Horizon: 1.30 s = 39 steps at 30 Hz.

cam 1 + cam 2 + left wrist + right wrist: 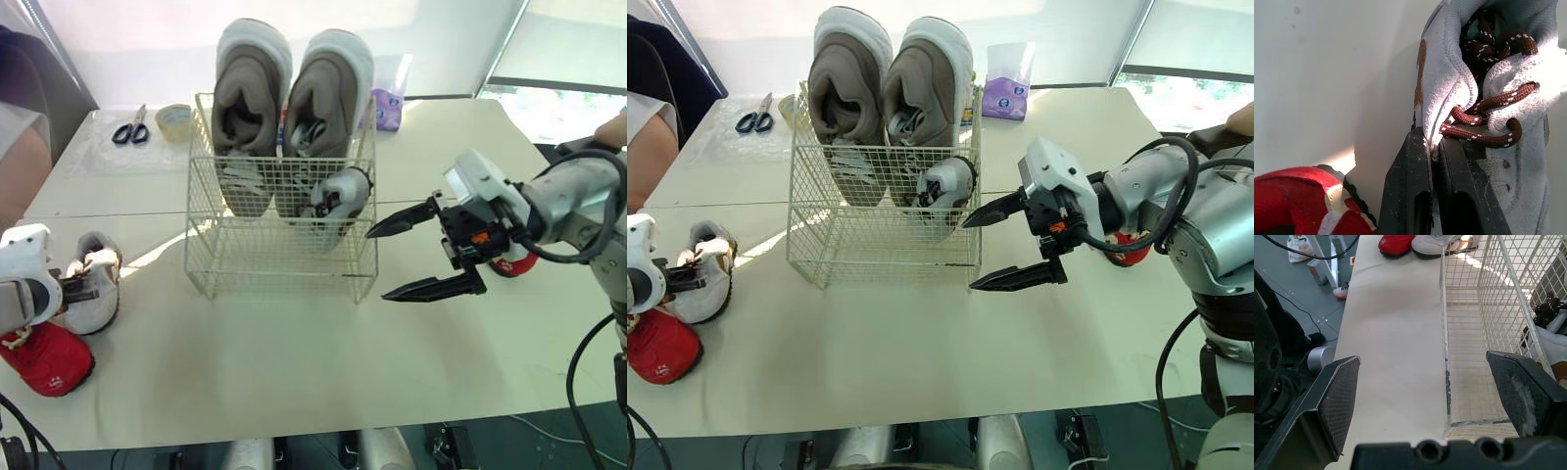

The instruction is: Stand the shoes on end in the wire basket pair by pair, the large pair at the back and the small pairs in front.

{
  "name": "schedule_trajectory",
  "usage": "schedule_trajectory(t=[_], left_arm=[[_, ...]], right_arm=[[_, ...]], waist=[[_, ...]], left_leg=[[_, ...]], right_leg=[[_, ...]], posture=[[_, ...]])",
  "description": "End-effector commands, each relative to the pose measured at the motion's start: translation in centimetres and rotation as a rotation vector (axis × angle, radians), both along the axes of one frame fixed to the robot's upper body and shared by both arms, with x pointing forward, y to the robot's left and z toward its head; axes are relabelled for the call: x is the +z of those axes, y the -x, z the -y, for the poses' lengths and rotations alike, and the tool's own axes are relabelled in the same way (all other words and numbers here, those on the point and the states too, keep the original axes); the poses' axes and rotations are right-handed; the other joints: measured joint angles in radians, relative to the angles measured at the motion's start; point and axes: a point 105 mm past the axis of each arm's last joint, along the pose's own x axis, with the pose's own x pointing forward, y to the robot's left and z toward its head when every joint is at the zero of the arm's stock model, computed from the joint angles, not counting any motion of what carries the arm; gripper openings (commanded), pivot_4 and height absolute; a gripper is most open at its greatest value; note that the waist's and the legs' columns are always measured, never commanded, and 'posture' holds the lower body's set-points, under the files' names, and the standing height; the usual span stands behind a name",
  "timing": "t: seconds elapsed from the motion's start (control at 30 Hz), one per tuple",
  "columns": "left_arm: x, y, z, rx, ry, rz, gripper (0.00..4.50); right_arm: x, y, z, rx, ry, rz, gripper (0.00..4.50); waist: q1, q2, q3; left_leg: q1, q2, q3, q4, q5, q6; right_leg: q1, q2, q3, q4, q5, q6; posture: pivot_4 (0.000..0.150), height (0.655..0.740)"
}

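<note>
While the worktop (294, 372) bears the wire basket (284, 264), large pair (333, 88) upright at its far side and one small grey shoe (338, 196) in front of them, my right jaws gape open just right of it. At the left edge my left jaws pinch the collar of the second small grey shoe (98, 289), red shoe (44, 360) beside.

We identify this as a robotics test room, not a home. The wire basket (284, 245) stands on a plain white table (294, 372). Behind the basket, roller blinds (392, 29) cover a wide window. Behind and left of the basket lie scissors (130, 127) and a tape roll (174, 119). Behind and right of it stands a purple tissue pack (1007, 93). Far left of the basket, a person's arm (20, 166) rests at the table edge. Past the table edge in front of the basket, a grey floor (1283, 289) carries loose cables and a white stand leg (1327, 269).
</note>
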Motion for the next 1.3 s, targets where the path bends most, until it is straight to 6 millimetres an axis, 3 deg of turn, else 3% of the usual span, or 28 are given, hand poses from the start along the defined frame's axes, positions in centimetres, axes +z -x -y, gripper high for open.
schedule_trajectory(t=[0.03, 0.13, 0.17, 0.27, 0.33, 0.43, 0.53, 0.73, 0.97, 1.3], left_arm=[[6.8, -1.3, -0.6, 0.005, -0.102, 0.325, 0.02], [14.2, -1.2, 0.5, -0.027, -0.256, 0.733, 0.02], [15.3, -1.0, 0.9, -0.037, -0.273, 0.803, 0.02], [20.8, 1.2, 4.8, -0.171, -0.211, 1.212, 0.02], [22.2, 2.4, 6.6, -0.219, -0.223, 1.336, 0.02], [22.3, 2.1, 10.4, -0.317, -0.295, 1.349, 0.02], [22.4, 2.3, 13.1, -0.336, -0.229, 1.439, 0.02], [18.4, 1.6, 18.6, -0.408, -0.042, 1.430, 0.02], [14.8, -0.4, 21.3, -0.468, -0.039, 1.376, 0.02], [9.2, -3.8, 22.1, -0.464, -0.069, 1.285, 0.02]], right_arm=[[0.9, -0.5, 0.2, -0.017, -0.016, 0.057, 4.50], [1.7, -1.0, 0.3, -0.025, -0.050, 0.082, 4.50], [1.8, -1.1, 0.3, -0.025, -0.056, 0.086, 4.50], [3.0, -2.0, 0.6, -0.055, -0.110, 0.102, 4.50], [3.7, -2.4, 1.0, -0.082, -0.136, 0.102, 4.50], [4.8, -3.1, 1.5, -0.130, -0.195, 0.098, 4.50], [5.3, -3.2, 1.4, -0.152, -0.234, 0.086, 4.50], [4.7, -3.1, 1.8, -0.216, -0.249, 0.034, 4.50], [4.2, -2.3, 2.3, -0.267, -0.224, -0.005, 4.50], [4.3, -1.6, 2.3, -0.299, -0.238, -0.010, 4.50]], waist=[[0.002, -0.001, 0.000], [0.000, -0.002, -0.001], [0.000, -0.002, -0.001], [0.000, -0.002, -0.001], [0.001, -0.002, -0.001], [0.002, -0.002, -0.001], [0.004, -0.002, -0.001], [0.017, -0.003, -0.001], [0.027, -0.003, -0.001], [0.027, -0.003, -0.002]], left_leg=[[0.000, 0.000, 0.000, 0.000, 0.000, 0.000], [-0.001, 0.000, 0.000, 0.000, 0.000, 0.000], [-0.001, 0.000, 0.000, 0.000, 0.001, -0.001], [-0.001, 0.000, 0.001, 0.000, 0.002, -0.003], [-0.001, 0.000, 0.002, 0.001, 0.004, -0.001], [0.000, -0.001, 0.004, 0.001, 0.004, 0.000], [0.002, 0.000, 0.006, 0.002, 0.004, 0.002], [0.004, 0.000, 0.007, 0.007, 0.000, 0.009], [0.004, 0.004, 0.009, 0.018, -0.002, 0.012], [0.004, 0.004, 0.009, 0.021, -0.003, 0.014]], right_leg=[[0.000, 0.000, 0.000, 0.000, 0.000, 0.000], [0.000, 0.000, 0.000, 0.000, 0.000, 0.000], [0.000, 0.000, 0.000, -0.001, 0.001, 0.000], [0.000, -0.001, 0.000, -0.001, 0.002, 0.003], [0.000, -0.001, -0.001, -0.001, 0.003, 0.003], [0.001, -0.001, -0.001, -0.001, 0.005, 0.006], [0.004, 0.001, 0.000, 0.000, 0.005, 0.007], [0.007, 0.003, 0.000, 0.003, 0.006, 0.009], [0.007, 0.010, 0.001, 0.008, 0.006, 0.009], [0.009, 0.009, 0.002, 0.007, 0.006, 0.009]], posture=[[0.150, 0.7400], [0.150, 0.7400], [0.150, 0.7400], [0.150, 0.7400], [0.150, 0.7400], [0.150, 0.7400], [0.150, 0.7400], [0.150, 0.7400], [0.150, 0.7400], [0.150, 0.7400]])
